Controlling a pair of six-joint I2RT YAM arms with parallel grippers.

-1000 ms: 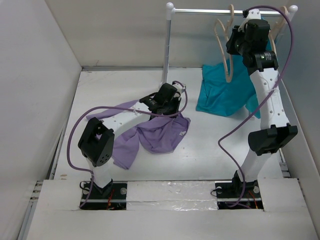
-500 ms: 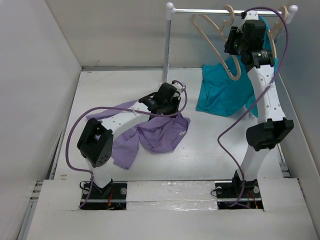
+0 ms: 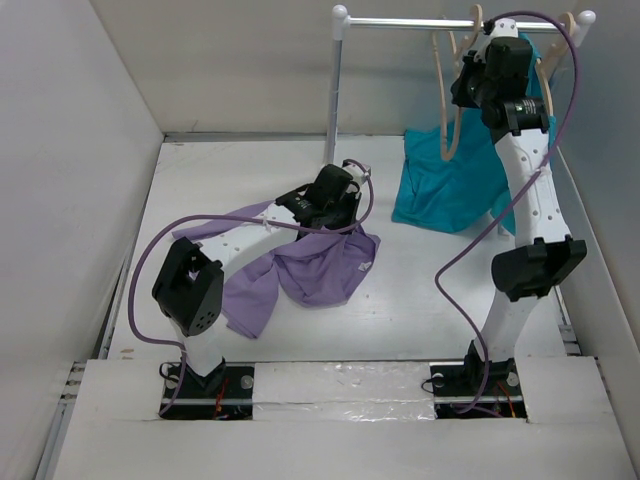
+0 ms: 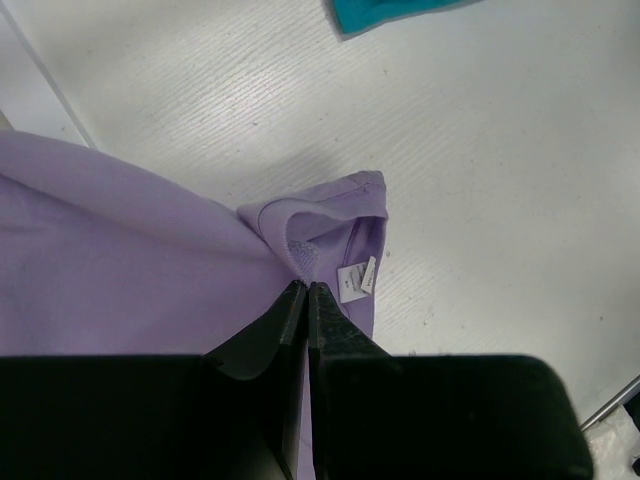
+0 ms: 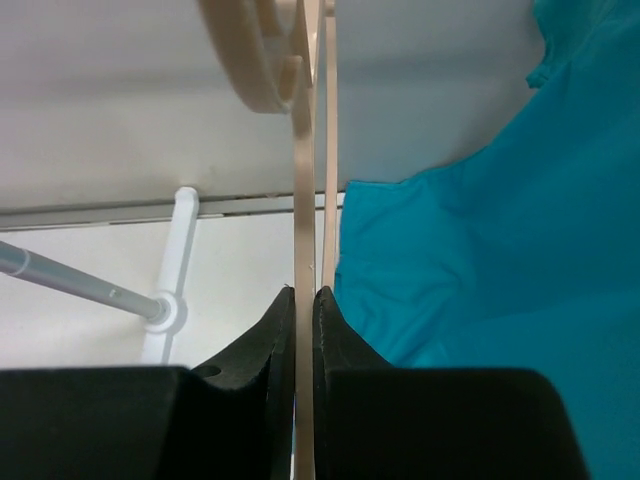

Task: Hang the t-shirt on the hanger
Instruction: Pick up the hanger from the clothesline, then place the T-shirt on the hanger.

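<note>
Left pincer (image 4: 305,290) is pinching the t-shirt (image 4: 120,250) at the collar, just beside the labels (image 4: 355,278). The shirt lies crumpled on the bench (image 3: 400,300). The neck grip is likely meant to open it for threading. Right pincer (image 5: 303,295) is clamped on a thin arm of the hanger (image 5: 302,200), up by the rail (image 3: 410,21) near the teal shirt (image 3: 440,190), probably to bring the hanger down.

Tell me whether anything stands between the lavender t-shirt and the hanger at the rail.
Nothing visible blocks it. The left gripper is shut on the t-shirt by its collar, the right gripper on the hanger. Bare table lies between; the rail's post stands off to one side, and the teal t-shirt hangs beside the hanger.
</note>
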